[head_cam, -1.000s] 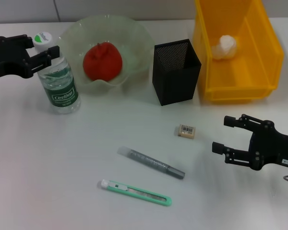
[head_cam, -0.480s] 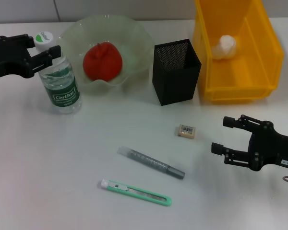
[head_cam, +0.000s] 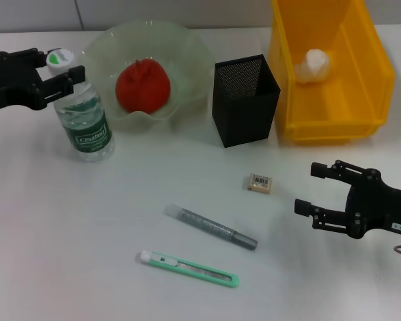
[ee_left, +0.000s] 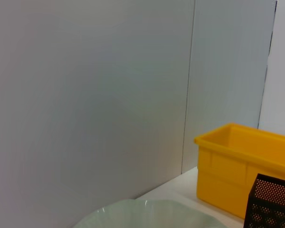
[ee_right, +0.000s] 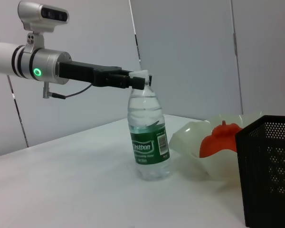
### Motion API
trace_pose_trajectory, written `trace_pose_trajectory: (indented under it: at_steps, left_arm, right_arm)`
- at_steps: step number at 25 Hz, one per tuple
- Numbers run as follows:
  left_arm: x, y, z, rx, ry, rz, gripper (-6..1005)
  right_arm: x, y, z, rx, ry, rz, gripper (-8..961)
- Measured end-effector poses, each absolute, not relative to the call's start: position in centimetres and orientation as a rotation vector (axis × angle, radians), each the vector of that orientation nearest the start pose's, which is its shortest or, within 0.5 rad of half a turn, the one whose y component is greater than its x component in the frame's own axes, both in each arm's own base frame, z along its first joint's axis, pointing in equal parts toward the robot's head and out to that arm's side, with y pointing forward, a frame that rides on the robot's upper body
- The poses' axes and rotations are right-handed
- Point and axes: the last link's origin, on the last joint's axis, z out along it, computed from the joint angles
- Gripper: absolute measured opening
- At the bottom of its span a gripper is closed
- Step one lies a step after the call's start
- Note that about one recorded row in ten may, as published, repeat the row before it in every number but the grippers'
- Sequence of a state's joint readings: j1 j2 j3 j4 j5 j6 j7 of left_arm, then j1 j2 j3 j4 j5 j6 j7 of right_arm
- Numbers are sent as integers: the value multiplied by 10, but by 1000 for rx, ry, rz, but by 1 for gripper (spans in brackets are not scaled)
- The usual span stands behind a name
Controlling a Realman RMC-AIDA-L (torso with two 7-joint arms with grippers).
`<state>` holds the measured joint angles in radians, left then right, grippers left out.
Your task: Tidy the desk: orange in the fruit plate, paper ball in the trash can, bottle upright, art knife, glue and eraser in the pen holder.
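White desk with plain grey wall panels behind it, pretty clean setup. The left gripper is up at the far left of the desk, clamped on the neck of the water bottle right under its white-and-green cap; the right wrist view shows the bottle standing on its base, maybe leaning a hair, with the left gripper pinching just below the cap. Right next to it is the pale green fruit plate with the orange already sitting in it, though it looks more red than orange honestly. The black mesh pen holder stands just beside the plate, and nothing sticks out of the top from what I can see. The yellow bin acting as the trash can is beside that, at the far right, with the paper ball inside. Out on the open desk: the eraser lies near the front of the pen holder, the grey glue stick lies flat closer to the robot, and the green art knife lies flat just beside it, nearest the front edge. The right gripper hovers low at the right, fingers spread apart and holding nothing, near the eraser but not touching it.
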<state>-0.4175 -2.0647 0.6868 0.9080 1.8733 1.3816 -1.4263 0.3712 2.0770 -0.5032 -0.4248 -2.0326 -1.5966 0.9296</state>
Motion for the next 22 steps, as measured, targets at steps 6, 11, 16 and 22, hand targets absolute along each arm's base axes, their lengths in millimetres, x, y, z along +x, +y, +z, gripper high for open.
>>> trace_pose_trajectory:
  at_steps: [6, 11, 16, 22]
  left_arm:
    - [-284, 351, 68, -2381, -547, -595, 608]
    - [-282, 352, 69, -2378, -543, -610, 615]
    - [-276, 351, 72, -2378, -531, -670, 804]
    - [-271, 350, 77, -2361, -516, -732, 802]
  right_arm:
    - [320, 260, -22, -2595, 515, 777, 809]
    - [320, 260, -21, -2595, 514, 777, 809]
    - [320, 260, -21, -2596, 511, 778, 808]
    - [318, 264, -19, -2593, 511, 784, 808]
